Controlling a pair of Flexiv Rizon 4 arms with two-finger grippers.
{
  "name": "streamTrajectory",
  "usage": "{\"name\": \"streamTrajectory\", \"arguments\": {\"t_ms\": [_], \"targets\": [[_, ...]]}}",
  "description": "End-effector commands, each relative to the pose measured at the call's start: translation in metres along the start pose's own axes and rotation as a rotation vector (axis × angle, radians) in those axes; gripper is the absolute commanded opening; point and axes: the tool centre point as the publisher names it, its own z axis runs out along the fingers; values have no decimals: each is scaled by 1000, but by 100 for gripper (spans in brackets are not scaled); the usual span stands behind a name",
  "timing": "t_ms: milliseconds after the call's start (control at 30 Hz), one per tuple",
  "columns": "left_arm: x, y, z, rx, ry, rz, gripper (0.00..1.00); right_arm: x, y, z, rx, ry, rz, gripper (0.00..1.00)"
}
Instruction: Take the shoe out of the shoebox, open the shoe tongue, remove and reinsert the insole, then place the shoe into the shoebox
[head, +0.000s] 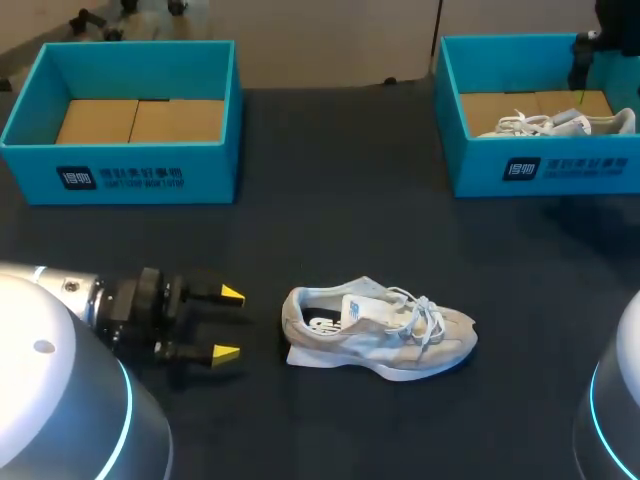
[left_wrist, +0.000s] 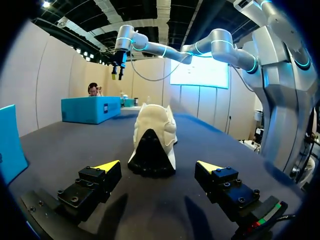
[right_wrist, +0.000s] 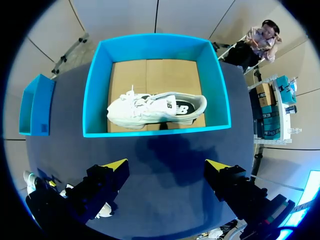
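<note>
shoe: white lace-up sneaker (head: 380, 335) stands on its sole mid-table (head: 300, 230), heel toward the left hand, toe away from it
left hand: (head: 228, 323) fingers spread, holding nothing, low over the table just short of the heel, tips aimed at it
right hand: (right_wrist: 167, 167) spread, holding nothing, high above the right shoebox (right_wrist: 155, 42), which holds a second sneaker (right_wrist: 155, 110)
left shoebox: (head: 120, 175) far left corner, well apart from the shoe
weight: likely light, one hand should lift it
stiffness: upper looks soft and will give under a squeeze; sole and heel cup probably firmer
grab: pinch across the heel cup, or the heel collar with one finger inside
tongue: thin and floppy, take its top edge
risk: loose laces may snag on a finger
</note>
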Motion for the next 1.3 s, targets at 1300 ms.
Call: {"name": "streamTrajectory", "arguments": {"t_ms": [1300], "targets": [[-17, 6, 55, -34, -30, -29, 100, 0, 0, 0, -1, 0, 1, 100]]}}
